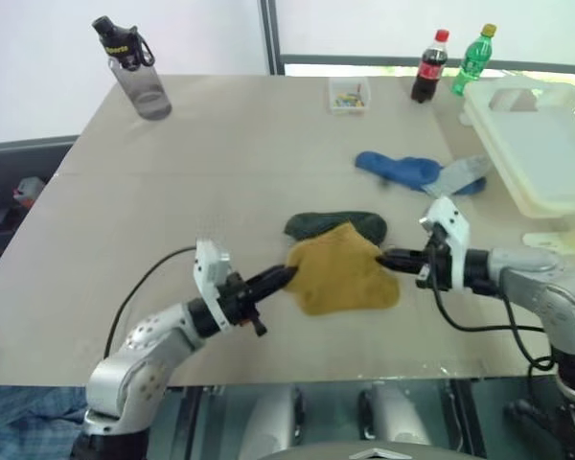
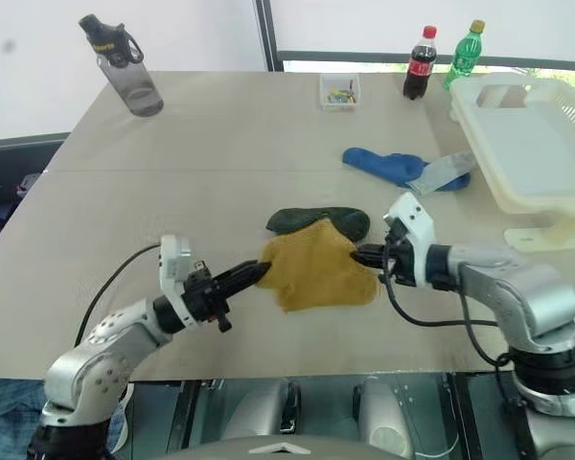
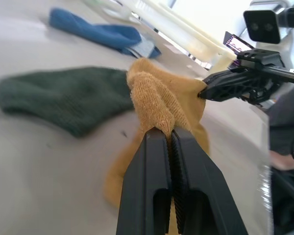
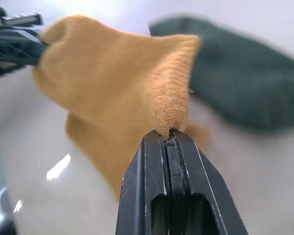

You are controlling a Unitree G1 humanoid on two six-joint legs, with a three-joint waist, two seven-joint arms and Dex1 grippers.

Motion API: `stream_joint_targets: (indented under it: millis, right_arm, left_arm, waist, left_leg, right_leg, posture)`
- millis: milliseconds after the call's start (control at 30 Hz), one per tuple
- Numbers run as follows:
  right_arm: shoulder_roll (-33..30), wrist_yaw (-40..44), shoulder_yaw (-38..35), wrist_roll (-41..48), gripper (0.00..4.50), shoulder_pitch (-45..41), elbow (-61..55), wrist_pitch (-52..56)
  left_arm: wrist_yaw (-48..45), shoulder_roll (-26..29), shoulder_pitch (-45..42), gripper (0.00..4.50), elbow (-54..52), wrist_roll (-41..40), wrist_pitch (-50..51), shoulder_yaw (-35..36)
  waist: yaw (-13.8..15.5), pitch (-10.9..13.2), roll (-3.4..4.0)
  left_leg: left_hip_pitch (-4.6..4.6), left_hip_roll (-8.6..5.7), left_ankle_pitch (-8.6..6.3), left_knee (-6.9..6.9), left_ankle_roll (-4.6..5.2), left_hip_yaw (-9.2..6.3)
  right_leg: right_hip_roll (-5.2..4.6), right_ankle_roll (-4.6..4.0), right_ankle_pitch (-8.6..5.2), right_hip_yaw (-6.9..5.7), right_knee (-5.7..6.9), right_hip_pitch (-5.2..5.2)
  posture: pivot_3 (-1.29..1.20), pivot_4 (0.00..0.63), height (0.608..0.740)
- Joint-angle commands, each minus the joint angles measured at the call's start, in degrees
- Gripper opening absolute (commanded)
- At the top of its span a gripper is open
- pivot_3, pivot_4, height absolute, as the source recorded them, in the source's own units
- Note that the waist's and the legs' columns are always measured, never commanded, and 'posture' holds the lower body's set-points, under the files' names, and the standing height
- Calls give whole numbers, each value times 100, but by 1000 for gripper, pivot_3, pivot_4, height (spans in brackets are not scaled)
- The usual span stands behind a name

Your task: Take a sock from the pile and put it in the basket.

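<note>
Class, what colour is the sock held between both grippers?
Mustard-yellow sock; clearest in the right wrist view.

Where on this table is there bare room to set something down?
Free: the wide stretch between the water bottle and the green sock, and the table's left side. Crowded: the right, with blue sock, basket and soda bottles.

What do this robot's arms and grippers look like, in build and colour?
Both arms are silver-grey metal with rounded joint housings and black wrist sections. A white camera block sits on each wrist. The left gripper and right gripper have two slim black jaws with ridged inner faces. Black cables loop from each wrist.
</note>
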Motion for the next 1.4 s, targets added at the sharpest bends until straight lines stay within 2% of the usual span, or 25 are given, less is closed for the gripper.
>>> stream_joint_targets:
  millis: [33, 200, 600, 733, 767, 800, 967, 1100, 1267, 1367, 1400]
  right_arm:
    - [-318, 43, -345, 410, 0, 293, -455, 284]
    - [-442, -212, -446, 516, 0, 602, -534, 353]
    - [-208, -784, -219, 439, 0, 578, -372, 155]
    - [-223, -781, -148, 463, 1181, 608, -376, 70]
    - [-241, -777, -136, 456, 1785, 619, -377, 51]
    - [-256, -777, -129, 446, 1888, 630, -377, 34]
    - [-465, -655, -344, 425, 3911, 754, -363, -124]
    - [-601, -422, -570, 439, 3911, 769, -324, -570]
    - [-248, -547, -475, 135, 3911, 622, -349, -1502]
    - [-272, -306, -327, -129, 3954, 691, -359, -2158]
    - [-343, -219, -244, -250, 3954, 726, -349, -2341]
  left_arm:
    - [75, 160, 266, 41, -382, -58, 187, -173]
    - [282, 113, 236, 41, -306, 159, 59, -270]
    - [627, -188, 96, 41, -115, 450, -105, -504]
    - [629, -190, 136, 0, -77, 423, -23, -558]
    - [650, -199, 146, 0, -67, 451, -37, -564]
    - [668, -211, 152, 0, -57, 463, -44, -565]
    - [697, -247, 165, 0, 86, 739, -212, -702]
    - [709, -291, 146, 0, 152, 771, -256, -710]
    - [694, -404, 102, 0, 225, 749, -300, -701]
    - [726, -505, 109, 966, 191, 667, -249, -676]
    - [736, -525, 108, 1425, 182, 651, -230, -674]
  waist:
    - [4, 0, 0]
    - [6, 0, 0]
    - [12, 0, -1]
    - [12, 0, -1]
    - [12, 0, -1]
    - [11, 0, -1]
    - [21, 0, -1]
    - [31, 0, -1]
    - [10, 0, -1]
    - [25, 0, -1]
    - [30, 0, -1]
  left_leg:
    - [0, 0, 0, 0, 0, 0]
    - [2, 0, 0, 1, 1, 0]
    - [1, -2, 0, 3, 2, 8]
    - [2, -2, 0, 3, 2, 7]
    - [2, -2, 0, 3, 2, 7]
    - [3, -2, 0, 4, 2, 7]
    - [2, -3, 0, 3, 2, 7]
    - [2, -4, -1, 3, 2, 8]
    - [6, 1, 0, 3, 2, 7]
    - [6, 0, 0, 4, 2, 7]
    - [5, -1, 0, 4, 2, 7]
  right_leg:
    - [4, 0, 0, -1, 0, -1]
    - [16, 0, 0, -1, 3, 1]
    - [23, 0, 0, -10, -1, 1]
    - [24, 0, 0, -12, 2, 1]
    - [24, 1, 0, -13, 2, 1]
    - [24, 1, 0, -13, 2, 1]
    - [24, 1, 0, -13, 2, 1]
    - [24, 1, 0, -13, 1, 1]
    - [29, 1, 0, -12, 5, 1]
    - [29, 1, 0, -13, 5, 1]
    - [28, 1, 0, -13, 4, 1]
  posture:
    - [0, 150, 740]
    - [0, 150, 740]
    - [0, 150, 740]
    - [0, 150, 740]
    - [0, 150, 740]
    - [0, 150, 740]
    - [0, 150, 740]
    - [0, 150, 740]
    - [0, 150, 740]
    - [0, 150, 740]
    - [0, 150, 740]
